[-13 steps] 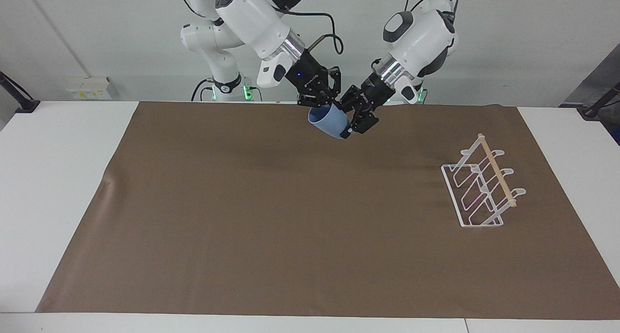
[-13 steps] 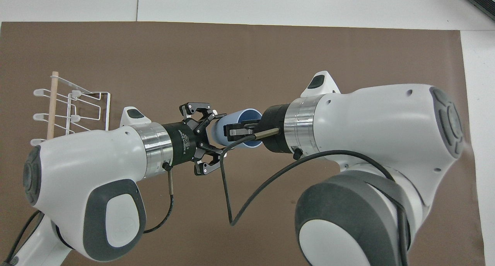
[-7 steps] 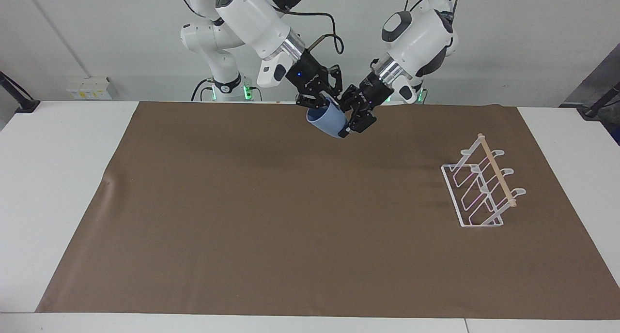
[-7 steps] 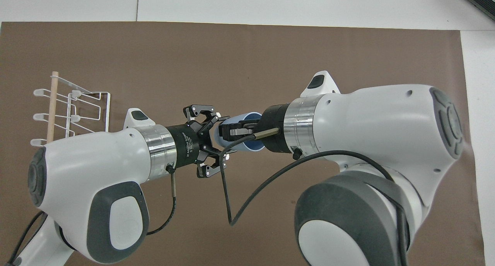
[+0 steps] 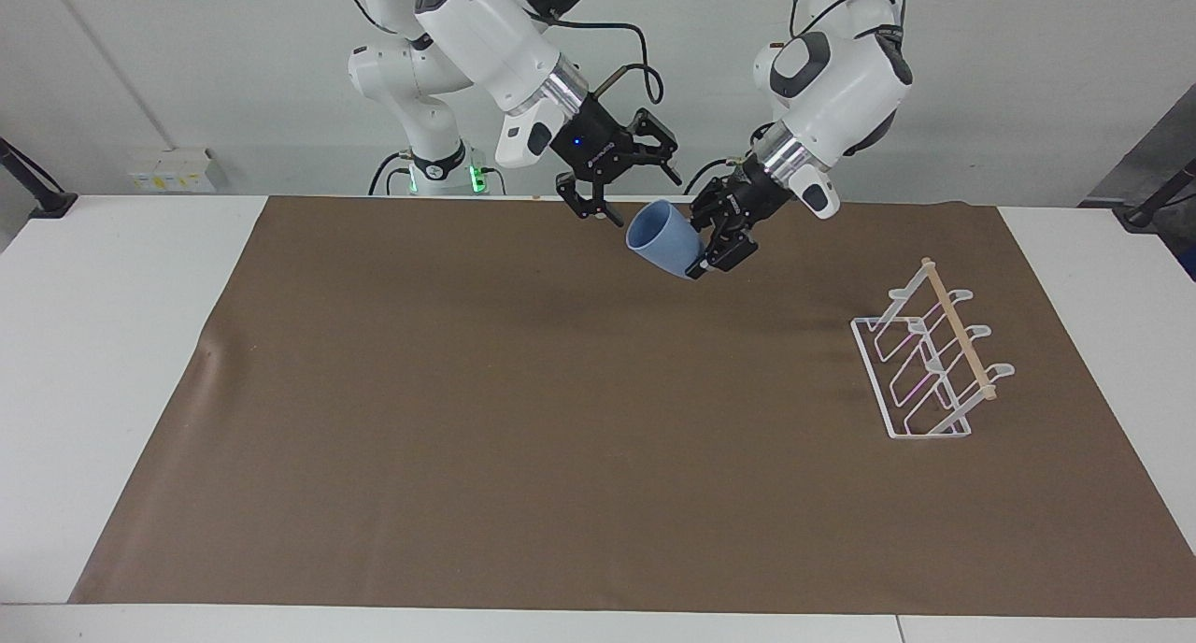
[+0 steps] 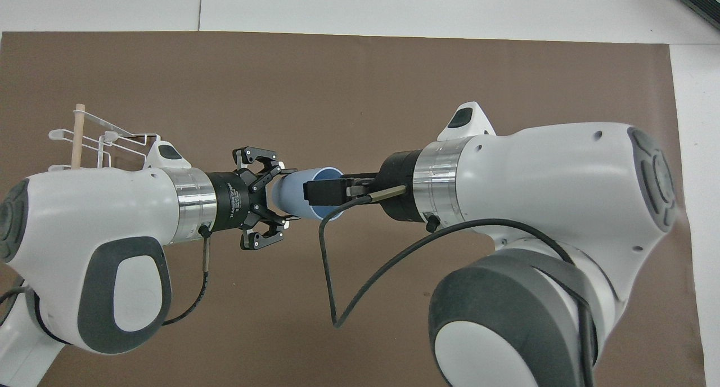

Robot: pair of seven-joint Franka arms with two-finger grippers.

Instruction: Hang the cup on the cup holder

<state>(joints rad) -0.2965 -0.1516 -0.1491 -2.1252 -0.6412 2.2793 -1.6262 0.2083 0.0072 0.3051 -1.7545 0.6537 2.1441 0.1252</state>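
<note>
Right hand (image 5: 624, 178) has released the cup (image 5: 663, 238); left hand (image 5: 718, 241) holds it.

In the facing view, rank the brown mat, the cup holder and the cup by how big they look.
1. Brown mat: by far the largest, covering most of the table.
2. Cup holder: clearly smaller than the mat.
3. Cup: smallest, held up over the mat in the left gripper, so its height may skew its apparent size slightly.

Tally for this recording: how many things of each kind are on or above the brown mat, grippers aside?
Light-blue plastic cups: 1
White wire cup holders with a wooden rod: 1
Total: 2
</note>
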